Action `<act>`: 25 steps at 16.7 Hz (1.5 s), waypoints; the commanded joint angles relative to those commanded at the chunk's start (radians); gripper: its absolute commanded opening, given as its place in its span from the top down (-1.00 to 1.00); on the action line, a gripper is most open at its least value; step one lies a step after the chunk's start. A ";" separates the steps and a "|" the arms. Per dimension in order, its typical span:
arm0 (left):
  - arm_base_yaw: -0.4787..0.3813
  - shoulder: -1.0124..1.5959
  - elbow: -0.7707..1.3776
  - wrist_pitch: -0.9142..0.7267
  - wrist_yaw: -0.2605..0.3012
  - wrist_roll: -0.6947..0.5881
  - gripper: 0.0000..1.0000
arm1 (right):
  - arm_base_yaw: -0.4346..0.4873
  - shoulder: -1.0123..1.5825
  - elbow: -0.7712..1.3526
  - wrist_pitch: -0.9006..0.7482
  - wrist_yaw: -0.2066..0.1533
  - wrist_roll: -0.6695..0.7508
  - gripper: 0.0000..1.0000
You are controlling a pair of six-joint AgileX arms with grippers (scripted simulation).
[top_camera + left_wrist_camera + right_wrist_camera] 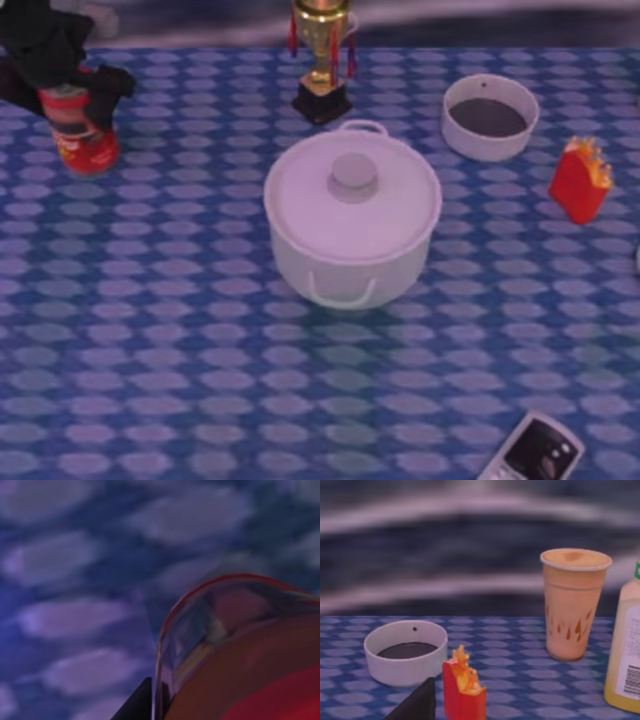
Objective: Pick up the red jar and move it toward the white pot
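Top view, near edge first: a phone point(531, 452) lies at the near right corner of the blue patterned table point(180, 380).

Centre: the white pot point(352, 225) stands upright with its lid on, knob on top, one loop handle facing the near side and one the far side.

Right of the pot: a red fries carton point(580, 181) near the right edge; a white bowl point(490, 116) with a dark inside lies farther back, between carton and pot.

Far edge, just behind the pot: a gold trophy point(322, 55) on a dark base.

Far left corner: the red jar point(80, 128) stands well apart from the pot. The left gripper point(68, 80) sits over the jar's top, dark fingers on either side of the lid; jaws look closed onto the jar (contact itself is hidden by the arm). Cannot tell whether the jar's base is on the cloth or lifted.

Left wrist view: the jar point(250, 655) fills the lower right of the picture at very close range.

Right gripper: not seen from above. In the right wrist view one dark fingertip point(417, 702) shows; jaw state cannot be told. Beyond it: carton point(464, 690), bowl point(406, 651), an orange cup point(575, 605) and a yellow bottle point(625, 650).
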 joint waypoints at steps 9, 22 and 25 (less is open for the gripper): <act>0.004 -0.015 -0.015 0.002 0.000 0.002 1.00 | 0.000 0.000 0.000 0.000 0.000 0.000 -1.00; 0.030 -0.586 -0.669 0.080 -0.007 0.003 1.00 | 0.000 0.000 0.000 0.000 0.000 0.000 -1.00; 0.031 -0.610 -0.693 0.083 -0.008 0.004 1.00 | 0.000 0.000 0.000 0.000 0.000 0.000 -1.00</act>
